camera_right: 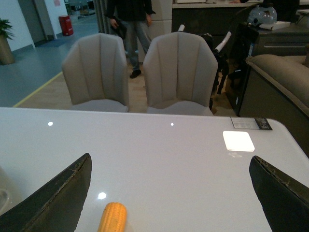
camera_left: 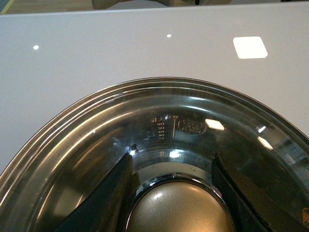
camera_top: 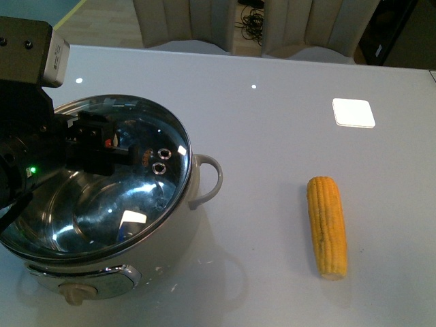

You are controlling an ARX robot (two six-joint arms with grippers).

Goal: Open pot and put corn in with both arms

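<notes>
The cream-white pot [camera_top: 178, 221] stands at the table's front left, with a loop handle [camera_top: 211, 178] and a front knob [camera_top: 77, 292]. Its glass lid [camera_top: 102, 197] with a steel rim lies over the mouth, slightly tilted. My left gripper [camera_top: 112, 146] is shut on the pot lid. In the left wrist view the fingers [camera_left: 113, 193] of the left gripper [camera_left: 173, 155] flank the bronze lid knob [camera_left: 176, 208] on the glass lid [camera_left: 159, 121]. The corn [camera_top: 327, 226] lies on the table to the right, pointing away from me. My right gripper [camera_right: 169, 157] hangs open above the table, with the corn's end [camera_right: 113, 217] near one finger [camera_right: 63, 193].
The white table [camera_top: 272, 122] shows a bright square reflection [camera_top: 353, 112] at its far right. Beyond the far edge stand two grey chairs [camera_right: 178, 72], and a person [camera_right: 130, 19] stands behind them. A sofa [camera_right: 280, 77] is to one side.
</notes>
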